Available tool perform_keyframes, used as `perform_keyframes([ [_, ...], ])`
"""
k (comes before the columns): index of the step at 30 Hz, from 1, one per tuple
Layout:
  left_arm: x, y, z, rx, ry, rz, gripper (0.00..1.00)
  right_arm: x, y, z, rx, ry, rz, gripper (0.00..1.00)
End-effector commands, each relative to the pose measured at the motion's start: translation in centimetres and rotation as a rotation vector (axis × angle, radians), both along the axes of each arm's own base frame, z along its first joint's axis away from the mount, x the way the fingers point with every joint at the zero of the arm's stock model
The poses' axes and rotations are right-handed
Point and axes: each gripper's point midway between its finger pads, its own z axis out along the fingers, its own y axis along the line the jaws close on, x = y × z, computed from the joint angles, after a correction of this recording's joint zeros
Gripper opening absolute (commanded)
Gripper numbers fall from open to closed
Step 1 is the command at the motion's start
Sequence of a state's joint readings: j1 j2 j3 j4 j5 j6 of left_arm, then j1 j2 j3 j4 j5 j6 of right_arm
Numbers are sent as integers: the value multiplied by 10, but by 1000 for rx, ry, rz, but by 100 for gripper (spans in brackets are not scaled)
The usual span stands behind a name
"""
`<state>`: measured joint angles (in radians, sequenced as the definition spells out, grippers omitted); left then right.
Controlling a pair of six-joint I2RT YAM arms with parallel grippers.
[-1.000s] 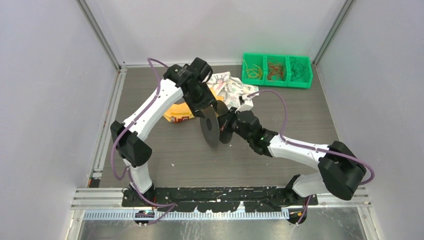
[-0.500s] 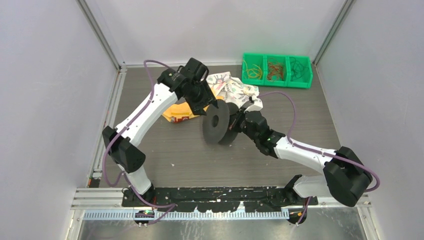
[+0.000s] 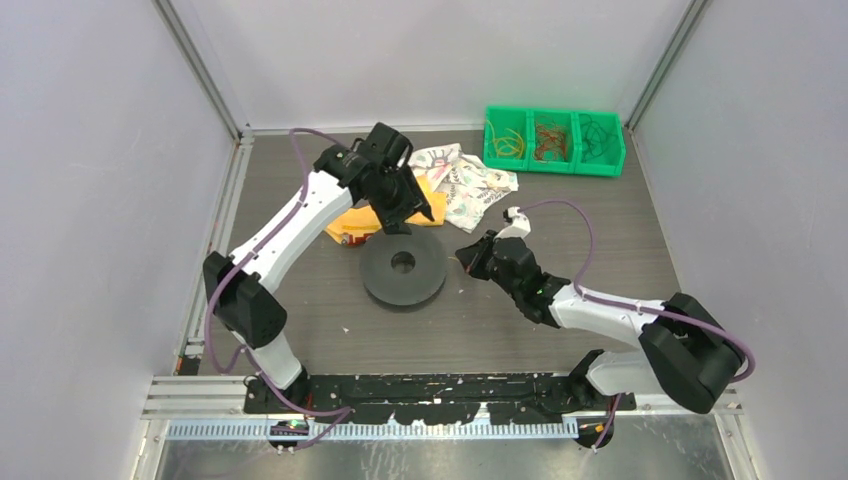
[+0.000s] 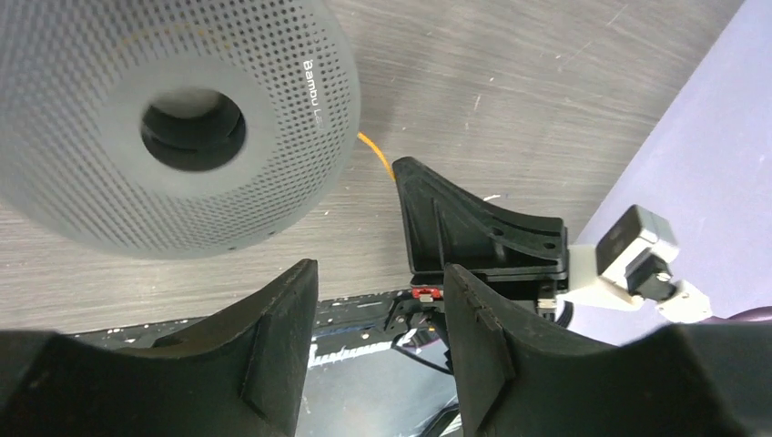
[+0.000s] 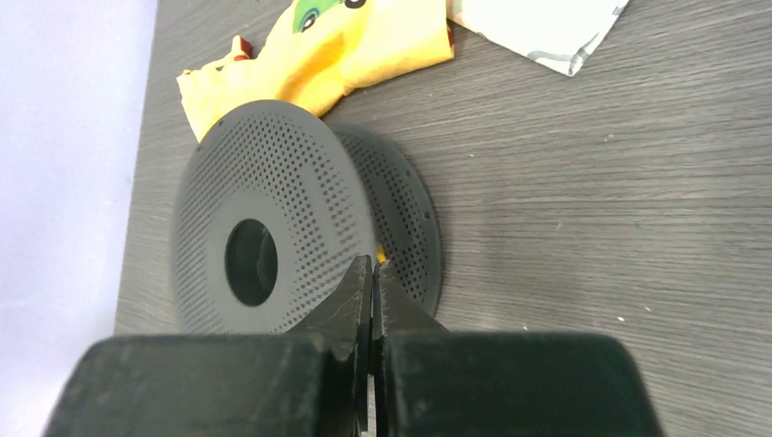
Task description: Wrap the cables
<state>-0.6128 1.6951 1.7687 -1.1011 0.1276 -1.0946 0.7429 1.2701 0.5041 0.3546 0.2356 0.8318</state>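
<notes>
While left fingers [image 4: 273,350] apart, right [image 5: 355,305] on cable [image 4: 376,152]

**A:** How is the light?

**B:** Bright and even, from above. On the grey counter [image 3: 560,200] the spool [image 3: 403,265] and the arms [image 3: 290,225] cast only soft, faint shadows.

**A:** Is anything blurred?

**B:** In both wrist views the jaws sit close to the lens, dark and soft-edged. The counter grain is crisp in the right wrist view. In the left wrist view the thin orange cable [image 4: 375,153] shows clearly and the spool bulges slightly. In the overhead view the frame rails [image 3: 200,70] lean outward.
</notes>
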Motion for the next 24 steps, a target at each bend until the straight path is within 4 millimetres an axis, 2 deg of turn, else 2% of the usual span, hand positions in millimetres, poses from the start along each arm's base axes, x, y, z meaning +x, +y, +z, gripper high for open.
perform_keyframes([
  [1, -2, -3, -10, -16, 16, -31, 54, 14, 7, 16, 110, -83, -43, 1],
  [4, -3, 0, -25, 13, 38, -40, 54, 16, 11, 8, 123, -77, -38, 1],
  [7, -2, 18, -35, 90, 36, -62, 54, 17, 16, 0, 129, -57, -28, 1],
  [10, -1, 47, -44, 174, 26, -67, 54, 16, 17, -5, 137, -44, -26, 1],
  [14, -7, 102, -72, 350, 86, -30, 54, 13, 16, -10, 133, -31, -24, 1],
  [16, -8, 117, -84, 360, 117, -17, 54, 12, 15, -11, 133, -27, -24, 0],
  [19, -4, 127, -92, 343, 107, 8, 53, 11, 14, -14, 129, -17, -27, 1],
  [24, 2, 125, -103, 339, 108, -25, 54, 7, 11, -22, 132, 11, -36, 1],
])
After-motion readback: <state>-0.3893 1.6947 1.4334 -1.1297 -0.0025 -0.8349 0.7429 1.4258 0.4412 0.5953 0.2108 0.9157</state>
